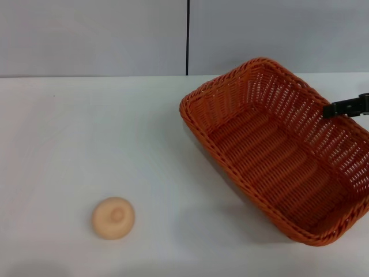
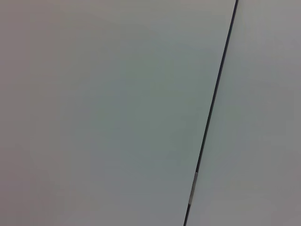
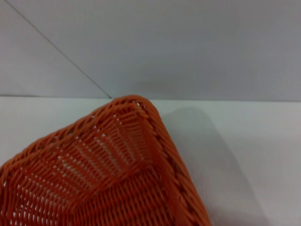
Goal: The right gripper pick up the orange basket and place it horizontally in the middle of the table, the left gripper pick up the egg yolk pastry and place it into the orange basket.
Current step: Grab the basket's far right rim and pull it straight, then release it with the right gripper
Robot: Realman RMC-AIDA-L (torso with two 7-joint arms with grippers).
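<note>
Right tool point(image 1: 346, 108) is at the woven basket's point(image 1: 277, 153) far right rim; its grip can't be made out. The basket sits skewed, right of centre on the smooth white counter point(image 1: 86, 133). The round pastry point(image 1: 113, 217) is near-left.

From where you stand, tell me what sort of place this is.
Probably a lab or test bench rather than a kitchen: a plain white table against bare grey wall panels, holding only an orange basket and one egg yolk pastry, with the right hand at the basket's rim.
</note>
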